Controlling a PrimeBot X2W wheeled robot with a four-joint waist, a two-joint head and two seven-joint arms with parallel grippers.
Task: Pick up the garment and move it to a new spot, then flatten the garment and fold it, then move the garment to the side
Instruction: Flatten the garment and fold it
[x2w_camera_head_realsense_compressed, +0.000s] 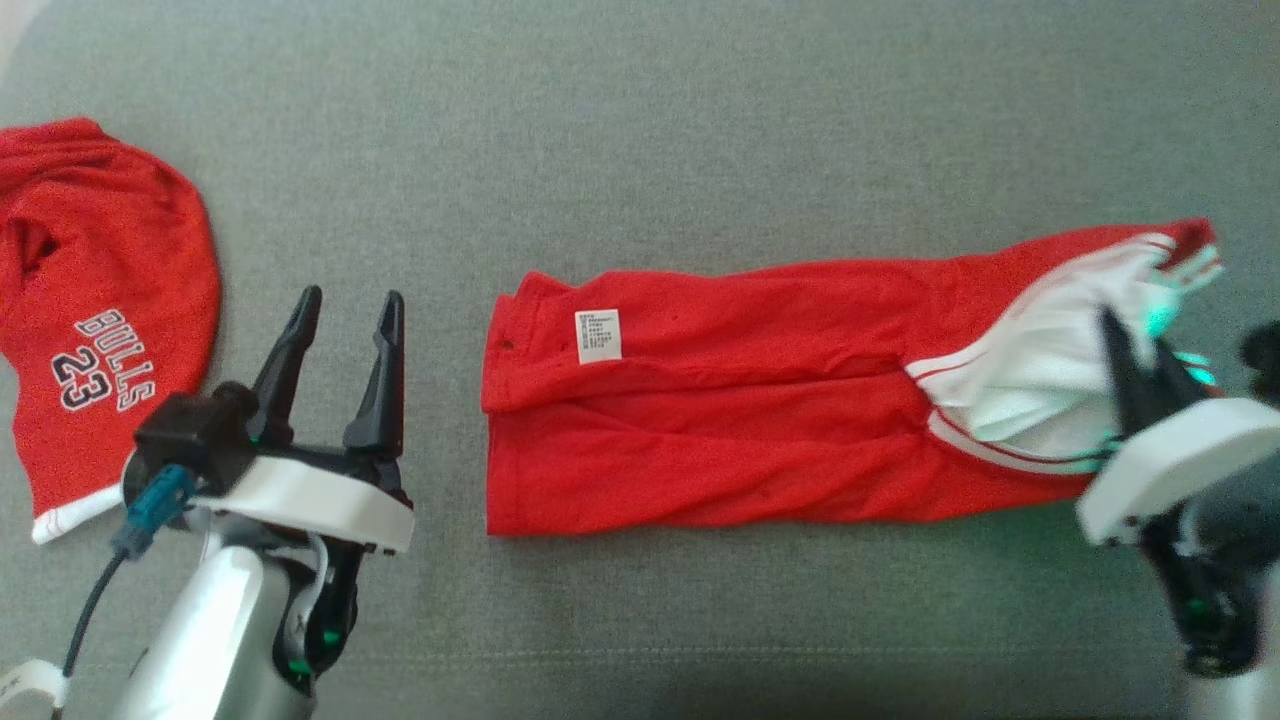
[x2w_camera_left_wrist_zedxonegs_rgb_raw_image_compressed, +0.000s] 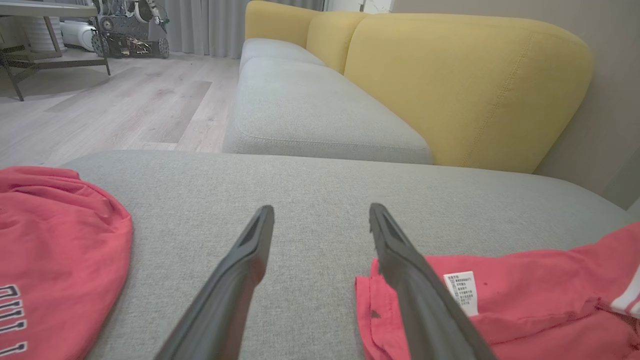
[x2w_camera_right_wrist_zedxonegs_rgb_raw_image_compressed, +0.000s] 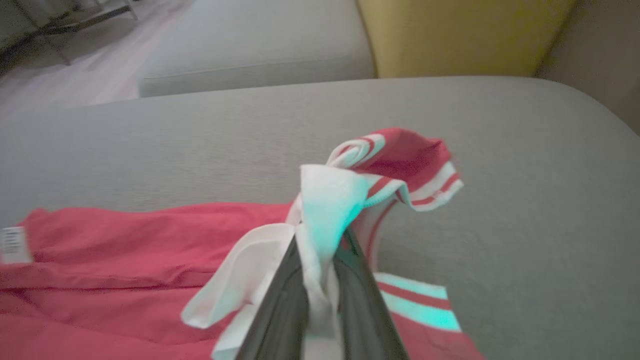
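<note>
The garment (x2w_camera_head_realsense_compressed: 760, 400) is a red one with white trim and a small white label, lying stretched left to right on the grey cushion (x2w_camera_head_realsense_compressed: 640, 130). It also shows in the left wrist view (x2w_camera_left_wrist_zedxonegs_rgb_raw_image_compressed: 530, 305) and the right wrist view (x2w_camera_right_wrist_zedxonegs_rgb_raw_image_compressed: 150, 260). My right gripper (x2w_camera_head_realsense_compressed: 1135, 350) is at the garment's right end, shut on its white part (x2w_camera_right_wrist_zedxonegs_rgb_raw_image_compressed: 320, 215), which is bunched and lifted between the fingers. My left gripper (x2w_camera_head_realsense_compressed: 345, 305) stands open over bare cushion, just left of the garment's left edge, nothing between its fingers (x2w_camera_left_wrist_zedxonegs_rgb_raw_image_compressed: 240, 270).
A second red garment (x2w_camera_head_realsense_compressed: 100, 300) printed "BULLS 23" lies at the cushion's left end. Beyond the cushion are a grey sofa seat (x2w_camera_left_wrist_zedxonegs_rgb_raw_image_compressed: 310, 105) with yellow backrests (x2w_camera_left_wrist_zedxonegs_rgb_raw_image_compressed: 465, 85), and wooden floor (x2w_camera_left_wrist_zedxonegs_rgb_raw_image_compressed: 115, 105) to the left.
</note>
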